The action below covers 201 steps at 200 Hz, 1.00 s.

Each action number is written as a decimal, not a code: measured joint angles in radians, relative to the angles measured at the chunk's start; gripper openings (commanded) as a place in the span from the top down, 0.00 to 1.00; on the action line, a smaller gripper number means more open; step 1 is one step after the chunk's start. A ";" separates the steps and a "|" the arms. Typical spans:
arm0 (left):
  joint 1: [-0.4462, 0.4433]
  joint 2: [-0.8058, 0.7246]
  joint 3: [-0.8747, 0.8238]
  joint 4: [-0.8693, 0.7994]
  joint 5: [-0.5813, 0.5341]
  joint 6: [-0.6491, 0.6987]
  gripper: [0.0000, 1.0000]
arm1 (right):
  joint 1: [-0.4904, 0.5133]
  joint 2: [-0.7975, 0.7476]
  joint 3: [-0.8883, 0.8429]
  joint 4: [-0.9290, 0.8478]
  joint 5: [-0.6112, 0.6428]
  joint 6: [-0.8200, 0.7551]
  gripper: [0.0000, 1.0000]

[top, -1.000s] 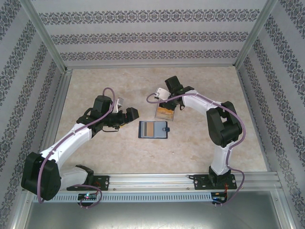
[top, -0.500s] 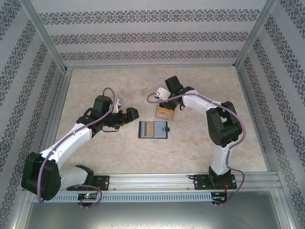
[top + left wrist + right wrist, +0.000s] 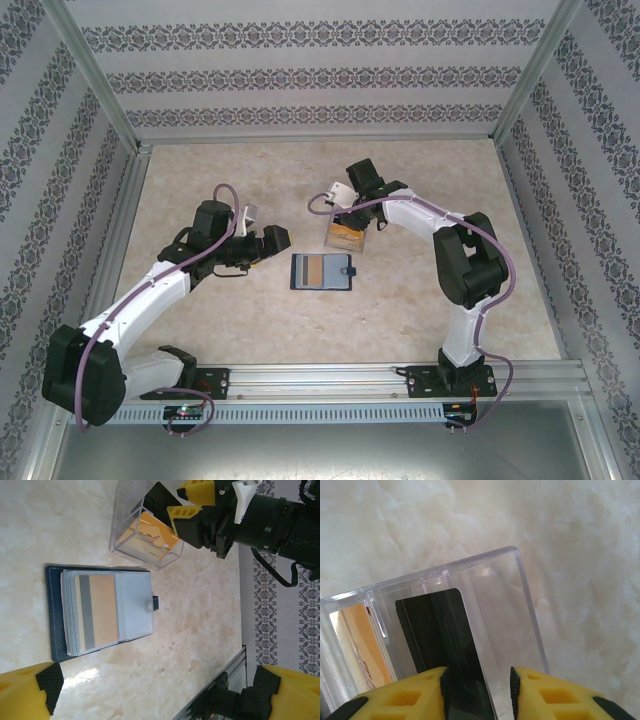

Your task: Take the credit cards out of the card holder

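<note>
The card holder (image 3: 322,272) lies open on the table, dark navy with bluish-grey panels (image 3: 131,602). A tan credit card (image 3: 102,611) sits in its left sleeve. My right gripper (image 3: 349,220) reaches down into a clear plastic box (image 3: 347,236). In the right wrist view its jaws (image 3: 480,680) stand apart around a black card (image 3: 440,640). That card stands in the box against the left pad, with a gap to the right pad. An orange card (image 3: 357,645) stands in the box's other slot. My left gripper (image 3: 268,242) is wide open, empty, just left of the holder.
The clear box (image 3: 145,530) stands just beyond the card holder, with the right gripper's yellow fingers (image 3: 187,514) over it. Bare marble tabletop lies around both. An aluminium rail (image 3: 330,380) runs along the near edge, and patterned walls enclose the table.
The right gripper's jaws have spread apart, letting go of the black card inside the clear box. Both arms have stayed almost where they were.
</note>
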 measured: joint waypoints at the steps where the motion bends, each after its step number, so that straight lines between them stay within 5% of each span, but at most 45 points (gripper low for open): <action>1: 0.000 0.000 0.000 0.000 0.000 0.000 0.01 | 0.000 0.000 0.000 0.000 0.000 0.001 0.60; 94: 0.000 -0.010 -0.018 -0.005 0.000 0.000 0.01 | -0.040 -0.307 -0.036 -0.002 -0.015 0.277 0.51; 138: 0.000 -0.009 -0.019 -0.005 0.000 0.000 0.01 | -0.085 -0.488 -0.139 0.005 -0.089 0.542 0.34; 164: 0.000 -0.005 -0.019 -0.005 0.000 0.000 0.00 | -0.177 -0.600 -0.287 0.082 -0.198 0.739 0.02; 201: 0.000 -0.003 -0.019 -0.006 0.000 0.000 0.00 | -0.260 -0.680 -0.401 0.158 -0.268 0.958 0.02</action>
